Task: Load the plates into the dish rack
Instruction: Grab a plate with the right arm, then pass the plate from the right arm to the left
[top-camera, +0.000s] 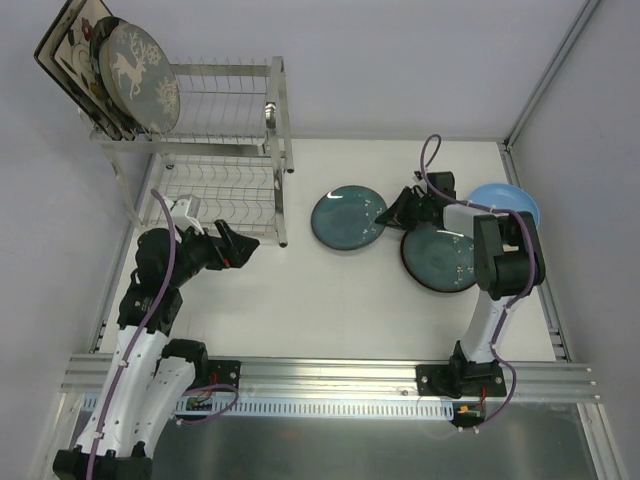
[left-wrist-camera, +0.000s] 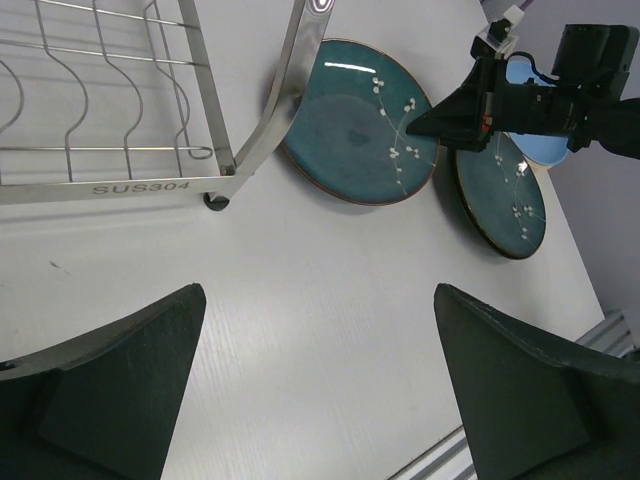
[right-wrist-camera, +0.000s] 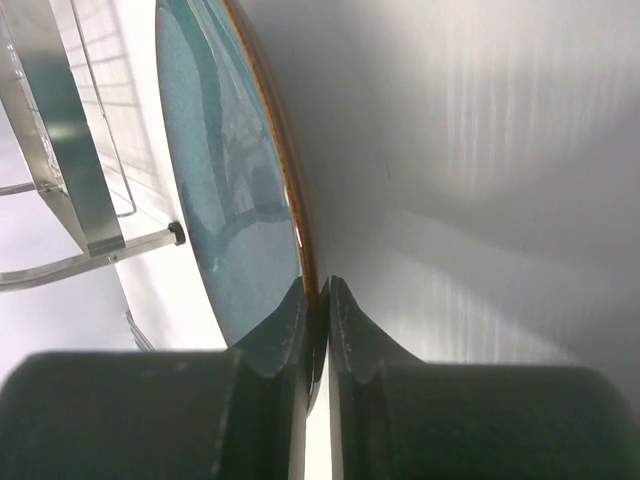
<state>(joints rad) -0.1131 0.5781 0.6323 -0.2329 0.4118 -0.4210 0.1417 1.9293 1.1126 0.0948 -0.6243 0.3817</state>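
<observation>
The silver two-tier dish rack (top-camera: 215, 150) stands at the back left. Its upper tier holds square floral plates (top-camera: 68, 45) and a round grey plate with a deer (top-camera: 140, 65) at the far left end. A dark teal plate (top-camera: 345, 222) lies on the table right of the rack. My right gripper (top-camera: 388, 214) is shut on its right rim, which sits between the fingers in the right wrist view (right-wrist-camera: 318, 292). A second teal plate (top-camera: 440, 258) and a light blue plate (top-camera: 505, 203) lie further right. My left gripper (top-camera: 243, 246) is open and empty by the rack's front foot.
The left wrist view shows the rack's lower bar (left-wrist-camera: 150, 185), the gripped teal plate (left-wrist-camera: 355, 125), the second teal plate (left-wrist-camera: 500, 195) and bare table under the left gripper (left-wrist-camera: 318, 300). A raised rail (top-camera: 330, 375) borders the table's near edge.
</observation>
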